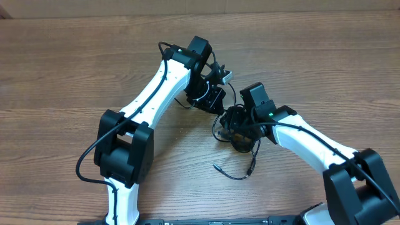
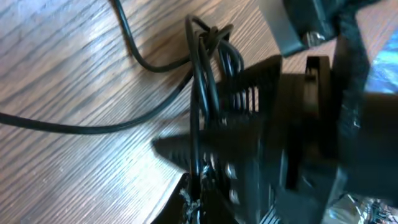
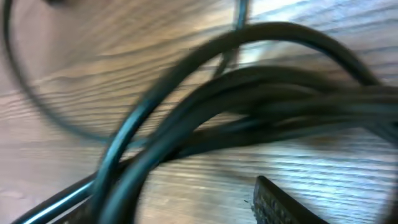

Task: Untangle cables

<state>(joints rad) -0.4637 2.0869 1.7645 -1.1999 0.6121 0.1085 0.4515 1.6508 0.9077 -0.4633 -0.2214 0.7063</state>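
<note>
The cables (image 1: 237, 175) are thin black cords bunched between my two grippers at the table's middle, with a loose loop and two small plug ends trailing toward the front. My left gripper (image 1: 212, 100) is shut, with at most a single thin cord pinched between its fingertips (image 2: 199, 193). My right gripper (image 1: 232, 128) is right at the tangle, close to the left one. In the right wrist view the blurred cables (image 3: 249, 93) arc across just ahead of its jaws (image 3: 180, 208). These look open, with bare wood between the right finger and the cords.
The wooden table (image 1: 75, 69) lies under everything. The right gripper's black body (image 2: 323, 124) fills the right side of the left wrist view, very close to the left fingers. A single cord (image 2: 74, 127) runs off to the left on the wood.
</note>
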